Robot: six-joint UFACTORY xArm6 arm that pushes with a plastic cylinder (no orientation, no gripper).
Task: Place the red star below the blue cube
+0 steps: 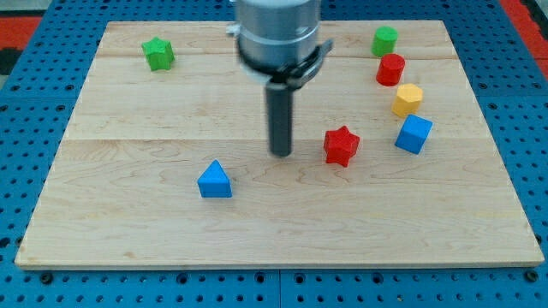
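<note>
Wooden counter (128,231) on blue pegboard, holding, left to right: green star (158,54) at upper left; blue triangular block (214,180) at lower centre-left; my tip (281,154) at centre, touching no block, just left of the red star (341,145). Further right: green cylinder (384,40), red cylinder (390,69), yellow hexagonal block (408,99), and blue cube (413,133) right of the red star and slightly higher. Jaws: none fitted, plain rod only.

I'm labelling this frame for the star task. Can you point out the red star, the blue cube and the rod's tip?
red star (341,145), camera view, centre of its top face.
blue cube (413,133), camera view, middle of the block.
my tip (281,154), camera view, the rod's very end, left of the star.
</note>
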